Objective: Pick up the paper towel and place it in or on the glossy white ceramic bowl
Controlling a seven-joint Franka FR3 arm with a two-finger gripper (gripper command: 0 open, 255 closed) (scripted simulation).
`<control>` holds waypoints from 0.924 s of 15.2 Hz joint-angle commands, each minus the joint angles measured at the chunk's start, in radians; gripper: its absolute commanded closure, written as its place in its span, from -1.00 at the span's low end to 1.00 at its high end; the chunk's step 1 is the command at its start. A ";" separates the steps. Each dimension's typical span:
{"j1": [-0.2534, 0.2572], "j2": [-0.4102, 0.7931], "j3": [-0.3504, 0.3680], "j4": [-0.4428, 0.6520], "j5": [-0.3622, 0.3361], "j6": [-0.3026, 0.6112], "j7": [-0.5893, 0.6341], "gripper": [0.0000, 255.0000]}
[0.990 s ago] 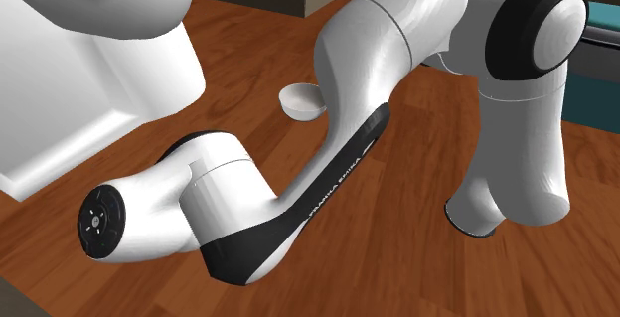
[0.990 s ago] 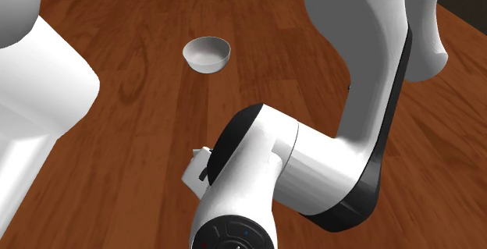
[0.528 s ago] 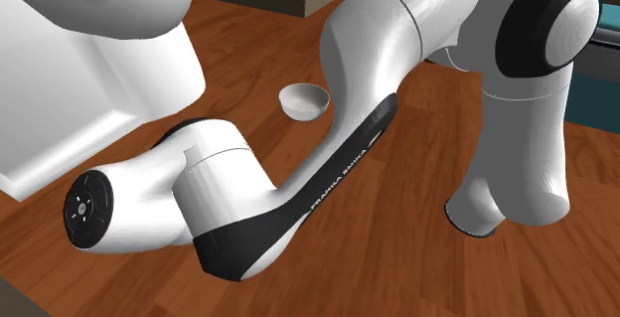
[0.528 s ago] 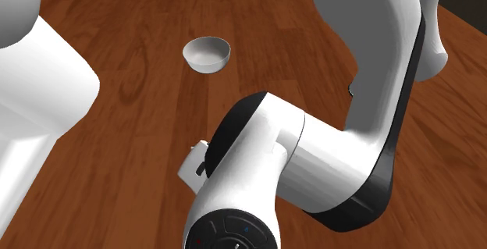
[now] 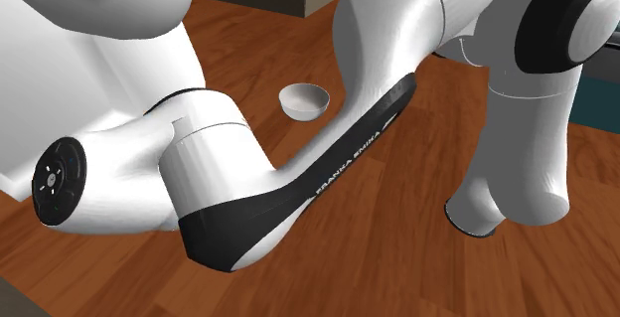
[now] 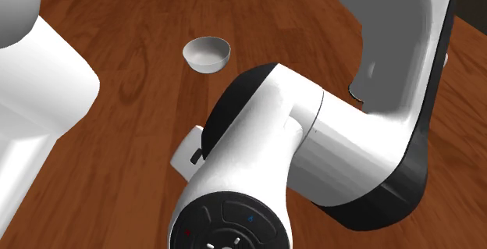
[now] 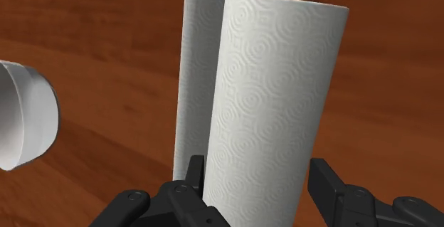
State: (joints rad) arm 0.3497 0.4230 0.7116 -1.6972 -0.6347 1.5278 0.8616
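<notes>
one paper towel roll (image 7: 265,104), one bowl (image 5: 305,101)

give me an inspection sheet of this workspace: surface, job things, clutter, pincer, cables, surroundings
surface: brown wooden tabletop with visible grain
job's things: paper towel, a white embossed roll with a loose sheet standing off one side; white bowl upright on the wood, nothing in it
clutter: large white rounded object at the shoulder view's upper left; cannot tell what it is
pincer: black pincer, one finger on each side of the roll's near end, apparently clasping it
cables: nothing seen
surroundings: dark furniture beyond the table's far edge; teal panel at the shoulder view's right
</notes>
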 commanded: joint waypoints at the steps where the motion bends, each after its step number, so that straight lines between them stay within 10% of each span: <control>1: 0.000 -0.010 0.003 0.014 0.006 -0.019 -0.011 1.00; 14: 0.007 -0.058 0.017 0.127 0.032 -0.150 -0.082 1.00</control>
State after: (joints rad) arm 0.3561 0.3686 0.7273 -1.5801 -0.6040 1.3895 0.7858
